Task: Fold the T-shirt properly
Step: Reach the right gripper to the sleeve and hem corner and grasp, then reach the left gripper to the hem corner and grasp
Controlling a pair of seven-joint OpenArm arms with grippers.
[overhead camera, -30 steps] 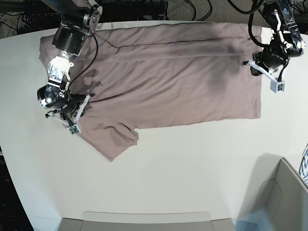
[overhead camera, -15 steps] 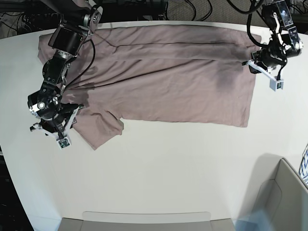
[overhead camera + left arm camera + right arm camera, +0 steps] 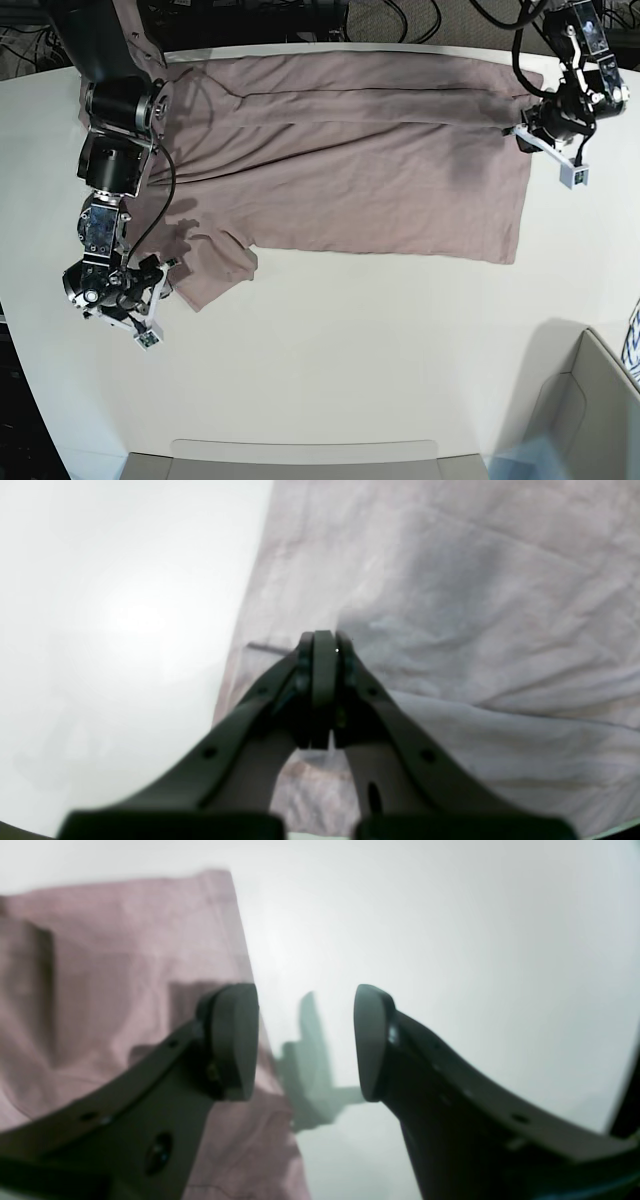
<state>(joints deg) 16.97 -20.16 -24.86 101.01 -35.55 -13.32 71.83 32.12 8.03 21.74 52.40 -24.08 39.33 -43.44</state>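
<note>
Base view shows the T-shirt (image 3: 340, 150) spread across the far half of the white table (image 3: 380, 370), its long side running left to right; a fold line crosses it near the far edge, and the fabric is wrinkled throughout; at the near left a sleeve (image 3: 215, 265) juts toward the near side, rumpled and partly doubled on itself.

Right gripper (image 3: 150, 320) sits at the left of this view, low over the table just beside the sleeve's near-left edge; in the right wrist view its jaws stand wide apart with nothing between them, only bare table and their own shadow in the gap; one fingertip (image 3: 235, 1040) is over the pink cloth's edge, the other over white table; whether that tip touches the cloth cannot be told.

Left gripper (image 3: 548, 148) is at the far right, at the shirt's right edge near the far corner; in the left wrist view (image 3: 324, 652) its jaws are pressed together over the fabric beside the cloth's edge; a strip of something seems caught between the pads, but the blur does not show if it is cloth, so whether the shirt is pinched cannot be told.

A grey bin (image 3: 590, 420) stands at the near right corner, well apart from the shirt.
</note>
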